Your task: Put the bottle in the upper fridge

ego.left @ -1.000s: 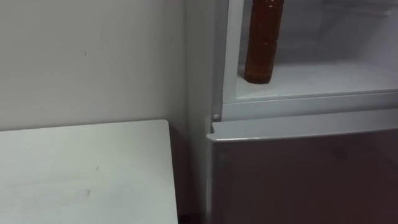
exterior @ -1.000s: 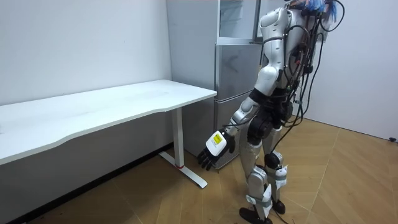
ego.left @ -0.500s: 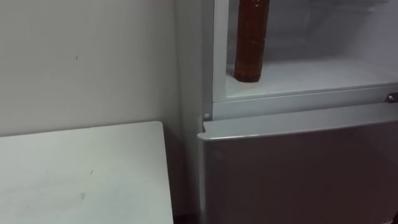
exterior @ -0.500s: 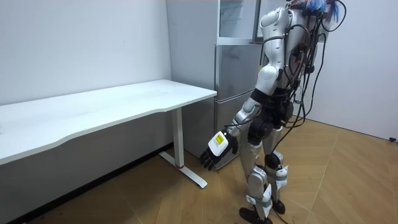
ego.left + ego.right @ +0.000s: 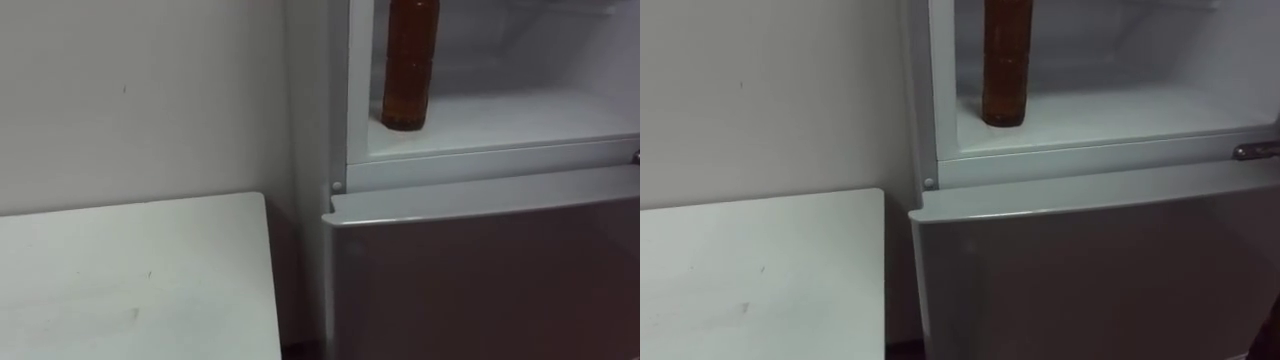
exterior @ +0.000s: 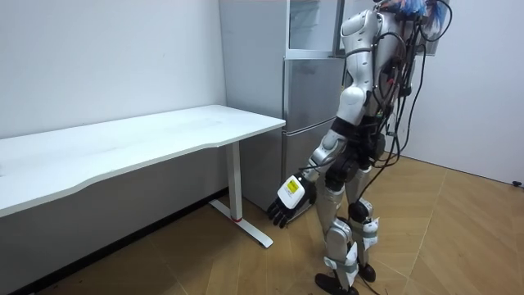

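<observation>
Amber bottle (image 5: 410,65) upright on the upper fridge shelf (image 5: 520,115), near its left wall, held by nothing; left hand (image 6: 288,199) slack and empty, low before the fridge; placing apparently done, perhaps only shutting left.

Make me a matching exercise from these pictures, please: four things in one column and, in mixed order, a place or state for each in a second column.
Things:
1. bottle
2. table
3. lower fridge door
4. left hand

Places or states:
A. shut
B. hangs low beside the robot's leg, fingers relaxed
C. stands upright in the upper fridge compartment, at its left side
D. white, to the left of the fridge

Pairs: 1-C, 2-D, 3-A, 4-B.
</observation>
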Robot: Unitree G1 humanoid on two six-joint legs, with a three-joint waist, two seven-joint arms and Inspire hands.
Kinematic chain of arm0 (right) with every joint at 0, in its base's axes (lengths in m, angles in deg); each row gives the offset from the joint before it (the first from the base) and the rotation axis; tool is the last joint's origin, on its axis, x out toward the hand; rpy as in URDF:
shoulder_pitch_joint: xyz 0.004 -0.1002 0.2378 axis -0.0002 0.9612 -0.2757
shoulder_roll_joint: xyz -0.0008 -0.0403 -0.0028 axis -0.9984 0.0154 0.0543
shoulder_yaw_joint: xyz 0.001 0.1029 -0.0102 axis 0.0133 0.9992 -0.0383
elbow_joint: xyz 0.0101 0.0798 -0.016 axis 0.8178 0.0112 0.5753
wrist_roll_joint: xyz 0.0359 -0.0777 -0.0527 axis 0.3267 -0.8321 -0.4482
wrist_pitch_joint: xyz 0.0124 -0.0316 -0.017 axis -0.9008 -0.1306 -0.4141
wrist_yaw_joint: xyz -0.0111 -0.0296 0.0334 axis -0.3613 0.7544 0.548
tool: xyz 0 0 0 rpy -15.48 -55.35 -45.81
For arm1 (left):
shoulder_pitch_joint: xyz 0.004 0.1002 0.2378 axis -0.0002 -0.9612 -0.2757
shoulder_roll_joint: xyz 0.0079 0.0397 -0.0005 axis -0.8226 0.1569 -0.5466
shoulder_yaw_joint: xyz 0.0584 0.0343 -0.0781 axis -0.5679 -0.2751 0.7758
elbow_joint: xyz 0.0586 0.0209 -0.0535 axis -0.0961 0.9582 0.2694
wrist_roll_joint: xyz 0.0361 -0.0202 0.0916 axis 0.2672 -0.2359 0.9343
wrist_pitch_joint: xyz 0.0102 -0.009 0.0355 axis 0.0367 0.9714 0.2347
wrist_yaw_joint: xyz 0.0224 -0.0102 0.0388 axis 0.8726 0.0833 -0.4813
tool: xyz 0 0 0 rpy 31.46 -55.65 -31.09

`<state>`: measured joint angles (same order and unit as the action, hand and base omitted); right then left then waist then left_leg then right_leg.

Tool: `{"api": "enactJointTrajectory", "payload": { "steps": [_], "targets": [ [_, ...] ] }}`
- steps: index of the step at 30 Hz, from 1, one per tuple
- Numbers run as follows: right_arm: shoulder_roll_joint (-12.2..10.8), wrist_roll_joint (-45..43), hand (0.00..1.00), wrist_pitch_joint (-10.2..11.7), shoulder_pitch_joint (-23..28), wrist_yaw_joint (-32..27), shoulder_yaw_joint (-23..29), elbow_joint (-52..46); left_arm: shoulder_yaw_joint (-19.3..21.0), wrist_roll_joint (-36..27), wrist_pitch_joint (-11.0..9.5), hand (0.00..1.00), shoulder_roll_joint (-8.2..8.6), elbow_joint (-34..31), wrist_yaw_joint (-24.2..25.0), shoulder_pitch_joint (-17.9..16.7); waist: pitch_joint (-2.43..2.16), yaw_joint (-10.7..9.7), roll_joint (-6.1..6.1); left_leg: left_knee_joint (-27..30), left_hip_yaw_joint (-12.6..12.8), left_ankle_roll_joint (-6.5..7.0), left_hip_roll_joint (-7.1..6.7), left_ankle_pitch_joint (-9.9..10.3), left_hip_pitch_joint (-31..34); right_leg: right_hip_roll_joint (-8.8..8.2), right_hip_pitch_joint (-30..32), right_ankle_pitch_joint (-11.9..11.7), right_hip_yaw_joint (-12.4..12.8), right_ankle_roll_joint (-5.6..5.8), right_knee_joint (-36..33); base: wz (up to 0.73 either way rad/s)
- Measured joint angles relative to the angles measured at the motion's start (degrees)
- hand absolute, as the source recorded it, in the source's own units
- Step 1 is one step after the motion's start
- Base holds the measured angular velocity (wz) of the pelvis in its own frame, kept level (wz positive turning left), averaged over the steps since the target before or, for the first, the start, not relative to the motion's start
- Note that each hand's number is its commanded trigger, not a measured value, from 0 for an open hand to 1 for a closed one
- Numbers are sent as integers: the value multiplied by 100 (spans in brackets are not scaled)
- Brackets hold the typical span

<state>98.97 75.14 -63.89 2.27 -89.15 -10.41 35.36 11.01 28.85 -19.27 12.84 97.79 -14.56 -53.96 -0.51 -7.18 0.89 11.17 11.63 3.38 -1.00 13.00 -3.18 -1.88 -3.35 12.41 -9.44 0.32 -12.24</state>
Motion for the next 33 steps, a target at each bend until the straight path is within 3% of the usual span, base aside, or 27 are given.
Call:
{"api": "enactJointTrajectory", "payload": {
  "steps": [3,8,13,22,27,33],
  "targets": [
    [0,-153,0,0,3,-88,-67,0,-1,-2,-95,0,4,197,-11,75,6,18,17,10,1,0,-40,0,6,-7,27,27,9,-3,-59,0],
    [0,-435,0,-84,42,-248,-190,-3,-3,-2,-89,0,1,255,-4,76,36,38,75,12,25,-1,-52,0,-37,-20,51,92,60,0,-147,-3],
    [-1,-948,0,-112,225,-288,-372,-4,-7,-2,-105,0,-5,272,6,105,37,132,77,5,86,0,-54,1,-23,-16,113,100,147,2,-159,-8],
    [-2,-1834,0,-122,423,-310,-1093,-41,-47,-4,-150,0,-26,350,-13,109,36,155,61,9,198,1,-10,2,-42,-28,165,94,167,-8,-259,-7],
    [-1,-3077,0,-406,485,-287,-1783,-44,-268,-26,-156,0,-129,552,-27,307,29,266,17,54,201,-5,25,-1,-32,-10,185,62,155,-40,-258,-2],
    [0,-3611,0,-541,556,-170,-2183,-139,-418,-62,-168,0,-160,761,-15,360,38,280,-15,43,203,-7,27,-3,-24,-10,189,63,142,-39,-248,1]
  ]
}}
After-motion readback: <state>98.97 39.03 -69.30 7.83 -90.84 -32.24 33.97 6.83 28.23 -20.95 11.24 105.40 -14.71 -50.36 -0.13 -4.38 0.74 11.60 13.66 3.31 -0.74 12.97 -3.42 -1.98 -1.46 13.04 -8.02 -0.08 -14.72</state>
